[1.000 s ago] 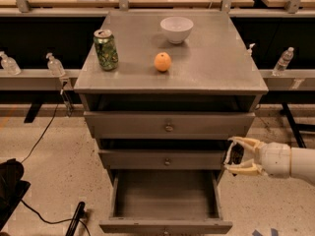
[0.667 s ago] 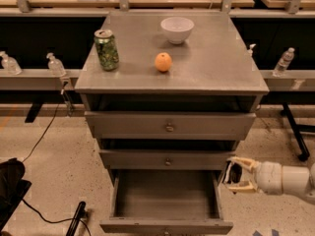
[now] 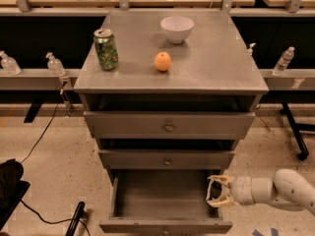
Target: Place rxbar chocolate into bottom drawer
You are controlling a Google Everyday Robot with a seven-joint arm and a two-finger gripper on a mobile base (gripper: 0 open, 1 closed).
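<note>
The bottom drawer (image 3: 165, 226) is pulled out, and its grey inside (image 3: 162, 195) holds nothing I can see. My gripper (image 3: 215, 191) reaches in from the right on a white arm and hovers over the drawer's right wall, near its front. A small dark thing sits between the fingers, and it looks like the rxbar chocolate (image 3: 212, 191) in its black wrapper. The two wider drawers above are pushed in.
On the cabinet top stand a green can (image 3: 106, 49), an orange (image 3: 163, 61) and a white bowl (image 3: 177, 29). Pump bottles (image 3: 284, 60) and a water bottle stand on side shelves. A black cable and black gear (image 3: 12, 186) lie on the floor at the left, and a chair base (image 3: 295, 136) at the right.
My gripper has moved down and slightly left, from beside the middle drawer's front to the right side of the open bottom drawer, still holding the dark bar.
</note>
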